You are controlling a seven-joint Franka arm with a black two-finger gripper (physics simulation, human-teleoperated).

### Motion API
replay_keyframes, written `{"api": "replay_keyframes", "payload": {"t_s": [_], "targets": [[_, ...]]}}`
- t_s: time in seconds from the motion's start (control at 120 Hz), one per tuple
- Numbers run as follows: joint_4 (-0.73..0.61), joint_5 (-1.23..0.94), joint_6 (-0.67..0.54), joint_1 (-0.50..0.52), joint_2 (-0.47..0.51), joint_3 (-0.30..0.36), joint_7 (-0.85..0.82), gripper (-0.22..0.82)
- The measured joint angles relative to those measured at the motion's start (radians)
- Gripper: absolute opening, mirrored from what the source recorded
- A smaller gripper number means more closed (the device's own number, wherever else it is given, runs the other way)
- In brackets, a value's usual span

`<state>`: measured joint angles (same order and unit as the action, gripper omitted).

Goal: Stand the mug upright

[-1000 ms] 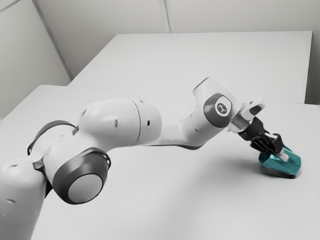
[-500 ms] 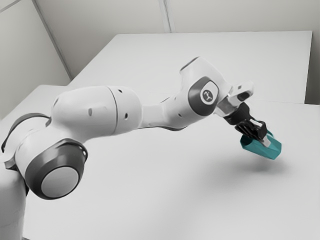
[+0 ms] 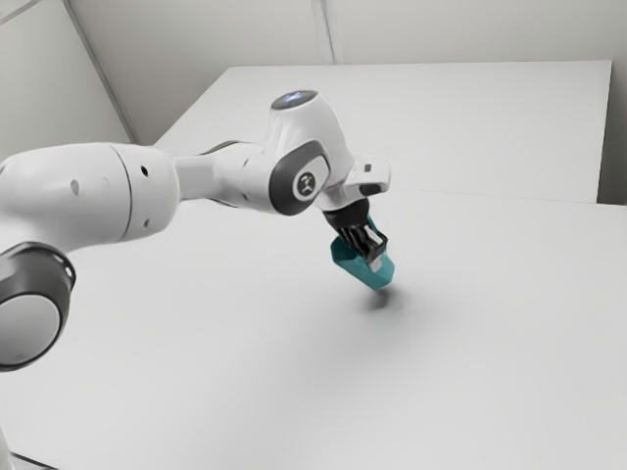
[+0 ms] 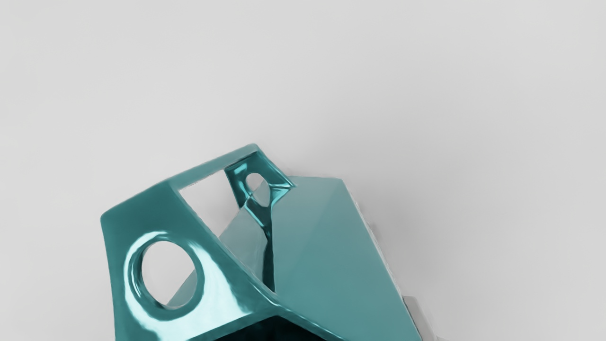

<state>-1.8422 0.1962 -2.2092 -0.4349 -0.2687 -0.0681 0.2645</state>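
Observation:
In the exterior view my gripper (image 3: 373, 260) is shut on the teal, faceted mug (image 3: 351, 260), holding it tilted a little above the table, with a shadow beneath. The wrist view has the mug (image 4: 331, 237) slanting across the lower middle, its angular handle with a round hole toward the camera and a dark opening at the bottom edge. A pale fingertip (image 4: 417, 317) lies against the mug's far side; the other fingertip is hidden behind the mug.
A broad white table (image 3: 509, 343) stretches under the arm, with a second white surface (image 3: 421, 122) behind it. Pale walls (image 3: 470, 29) stand at the back and at the exterior view's left.
My arm has drawn back toward the exterior view's left, carrying the mug from low near the table at the right to above the middle. The mug's tilt has changed along with the hand.

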Motion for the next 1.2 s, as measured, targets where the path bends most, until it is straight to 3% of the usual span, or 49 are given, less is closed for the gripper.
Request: {"api": "replay_keyframes", "payload": {"t_s": [0.483, 1.2], "targets": [[-0.092, -0.313, 0.132, 0.13, 0.044, -0.04, -0.073, -0.18], [-0.101, -0.351, 0.16, 0.162, 0.001, -0.047, -0.102, -0.18]]}}
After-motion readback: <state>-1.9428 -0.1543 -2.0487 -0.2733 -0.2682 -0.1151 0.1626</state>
